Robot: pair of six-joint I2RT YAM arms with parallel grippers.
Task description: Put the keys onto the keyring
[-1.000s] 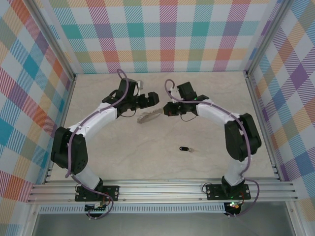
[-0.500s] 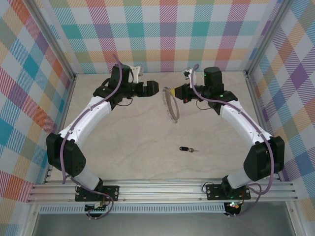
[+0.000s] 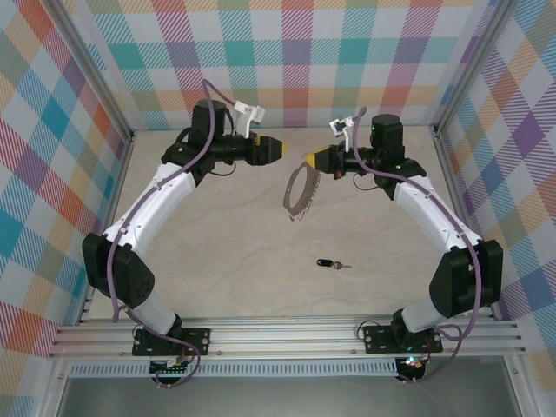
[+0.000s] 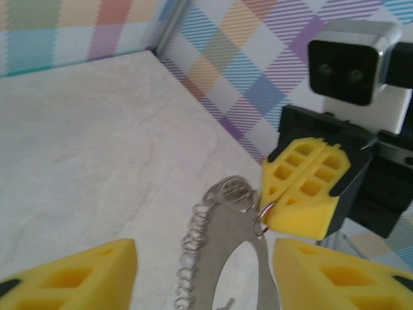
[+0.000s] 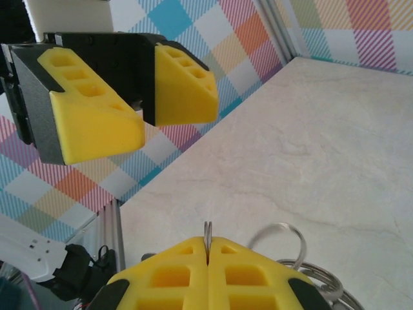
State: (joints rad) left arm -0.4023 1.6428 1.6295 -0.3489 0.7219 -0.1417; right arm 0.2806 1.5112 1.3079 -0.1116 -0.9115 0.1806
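The keyring, a thin grey ring rimmed with small loops, hangs in the air from my right gripper. That gripper is shut on one small loop at the ring's top, and more loops show beside its pads. My left gripper faces it from the left, a short gap away, open and holding nothing. In the left wrist view the keyring dangles between and beyond my left fingers, pinched by the right gripper. The key, black-headed and tiny, lies on the table nearer the arm bases.
The pale marble-look table is walled on three sides by checked panels, with metal rails along the side edges. Both arms reach toward the back middle, leaving the key alone in the open centre.
The right gripper has lifted the keyring off the table and carried it up and back. The left gripper rose to face it, and its jaws have narrowed.
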